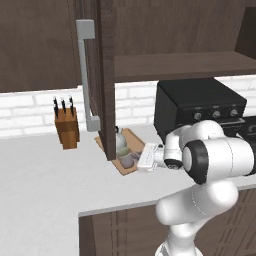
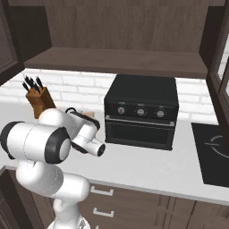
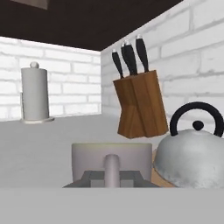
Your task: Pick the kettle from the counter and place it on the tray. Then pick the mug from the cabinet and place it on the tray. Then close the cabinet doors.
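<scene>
Right at the bottom of the hand view, dead centre at six o'clock, sits the mug (image 3: 111,162), its handle turned straight toward the camera, so close that it looks to be at the claw (image 1: 136,161) itself. Whether the claw is spread, pressed together or pinching the mug cannot be told; the fingertips are hidden.

Just beside the mug, at about four o'clock in the hand view, squats the kettle (image 3: 191,158), a silvery dome with a thin black arched handle and a small black knob. A sliver of light-brown tray (image 3: 156,176) peeks between the two, and from the left base both stand on that tray (image 1: 129,136) on the worktop (image 1: 45,180).

So the mug appears placed or nearly so, and the judgement is that releasing and backing away comes next.

Farther off, at one o'clock, stands the knife block (image 3: 140,104); at ten o'clock, the paper-towel roll (image 3: 34,92). Above, the cabinet door (image 1: 106,75) hangs open.
</scene>
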{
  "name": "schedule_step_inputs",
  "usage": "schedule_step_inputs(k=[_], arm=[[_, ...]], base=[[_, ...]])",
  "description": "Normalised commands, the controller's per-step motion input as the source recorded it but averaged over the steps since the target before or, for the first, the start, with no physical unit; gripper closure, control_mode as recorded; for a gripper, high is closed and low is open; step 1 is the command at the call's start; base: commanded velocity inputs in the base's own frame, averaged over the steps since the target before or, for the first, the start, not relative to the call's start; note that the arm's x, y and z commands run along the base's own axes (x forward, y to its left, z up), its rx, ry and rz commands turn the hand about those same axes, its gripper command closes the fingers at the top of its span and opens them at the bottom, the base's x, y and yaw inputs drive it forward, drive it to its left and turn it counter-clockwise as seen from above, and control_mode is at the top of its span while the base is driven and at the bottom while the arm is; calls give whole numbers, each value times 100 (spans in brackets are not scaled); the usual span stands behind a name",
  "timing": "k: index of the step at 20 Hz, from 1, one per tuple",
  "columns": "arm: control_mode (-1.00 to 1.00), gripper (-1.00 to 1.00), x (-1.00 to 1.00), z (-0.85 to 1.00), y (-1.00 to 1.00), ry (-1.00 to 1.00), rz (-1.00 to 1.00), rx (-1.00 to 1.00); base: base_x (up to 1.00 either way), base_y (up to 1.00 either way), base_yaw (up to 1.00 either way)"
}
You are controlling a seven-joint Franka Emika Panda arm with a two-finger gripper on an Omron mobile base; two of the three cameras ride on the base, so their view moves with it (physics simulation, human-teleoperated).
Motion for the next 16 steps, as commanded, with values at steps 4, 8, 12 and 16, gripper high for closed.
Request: schedule_step_inputs(k=[4,8,12,16], arm=[[-100,100,29,-4,0,3,-9,0],[-100,100,29,-15,0,0,-8,0],[-100,100,24,-23,0,0,-6,0],[-100,100,-2,-31,-11,0,-3,0]], base=[[0,0,0],[0,0,0],[0,0,0],[0,0,0]])
